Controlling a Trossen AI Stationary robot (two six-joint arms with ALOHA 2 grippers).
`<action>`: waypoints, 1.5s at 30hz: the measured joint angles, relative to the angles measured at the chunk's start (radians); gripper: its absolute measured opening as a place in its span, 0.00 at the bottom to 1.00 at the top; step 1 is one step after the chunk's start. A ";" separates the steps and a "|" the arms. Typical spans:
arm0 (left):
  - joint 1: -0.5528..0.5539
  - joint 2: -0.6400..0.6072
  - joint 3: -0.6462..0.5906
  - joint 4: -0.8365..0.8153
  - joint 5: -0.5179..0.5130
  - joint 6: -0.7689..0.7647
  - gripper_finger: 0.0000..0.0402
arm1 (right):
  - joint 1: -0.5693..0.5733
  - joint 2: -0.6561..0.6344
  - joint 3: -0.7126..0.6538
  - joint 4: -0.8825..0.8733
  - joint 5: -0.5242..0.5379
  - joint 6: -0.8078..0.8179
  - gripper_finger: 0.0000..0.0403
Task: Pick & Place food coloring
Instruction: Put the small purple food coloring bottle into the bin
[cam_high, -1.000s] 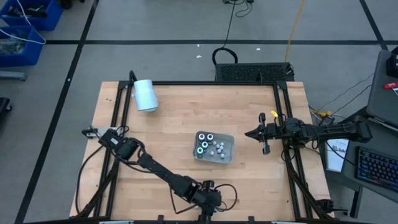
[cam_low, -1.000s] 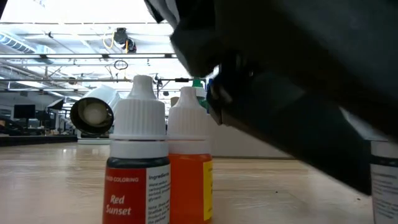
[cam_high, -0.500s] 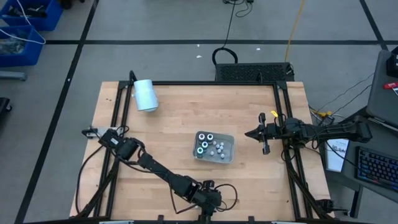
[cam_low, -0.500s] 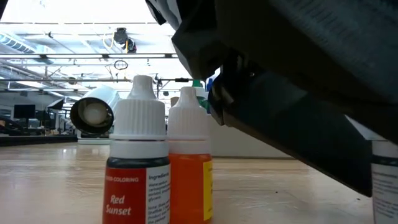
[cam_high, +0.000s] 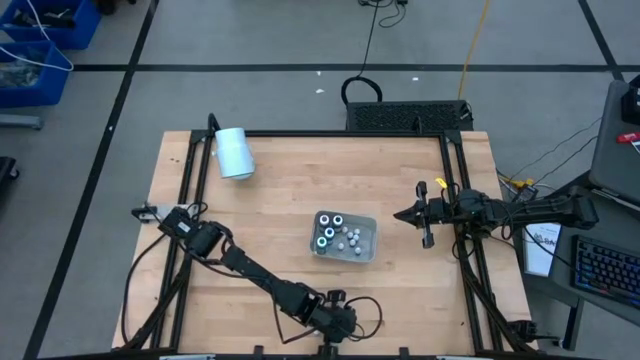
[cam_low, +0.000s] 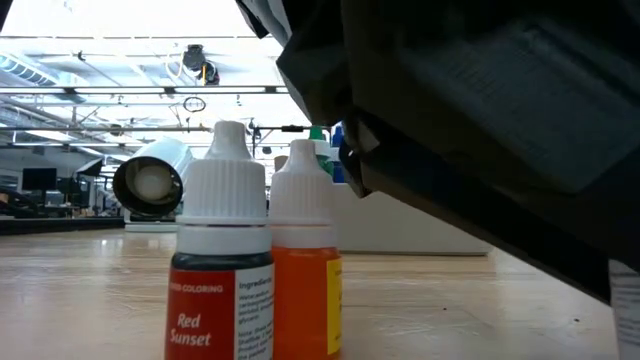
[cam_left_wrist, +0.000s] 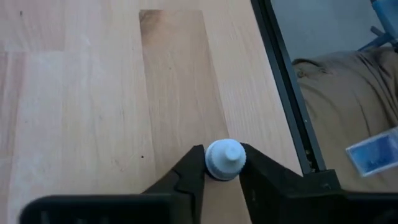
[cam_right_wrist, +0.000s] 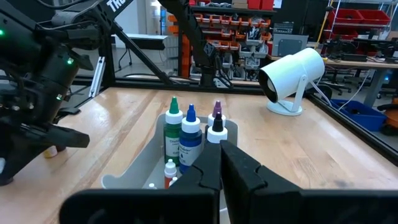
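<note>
A white-capped food coloring bottle stands near the table's near edge, between the fingers of my left gripper, which is shut on it. From above, that gripper shows at the near edge, in the middle. A red bottle and an orange bottle stand upright close by. More food coloring bottles stand in the grey tray at mid table. My right gripper hangs shut to the right of the tray, holding nothing. My left gripper pinches the bottle's white cap between its two fingers, one on each side. The fingers come from above, pointing down. The bottle stands upright; the cap and the gripper hide its body in the wrist view.
A large white cylinder lies at the table's far left. A black frame rail runs along the table's edge close to the held bottle. Green and blue bottles rise from the tray before my right gripper.
In the low view my left gripper's dark body has shifted slightly and now covers more of the bottle at the picture's right edge. The red and orange bottles have stayed put.
</note>
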 joint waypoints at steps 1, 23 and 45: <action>0.000 0.000 0.000 0.002 0.004 0.017 0.19 | 0.000 0.000 0.000 0.000 0.000 0.000 0.00; -0.035 -0.508 0.002 -0.336 -0.429 0.268 0.18 | 0.000 -0.001 0.000 -0.010 -0.002 -0.003 0.00; -0.070 -1.174 -0.568 -0.406 -0.830 0.104 0.18 | 0.000 -0.001 0.000 0.008 0.000 0.024 0.00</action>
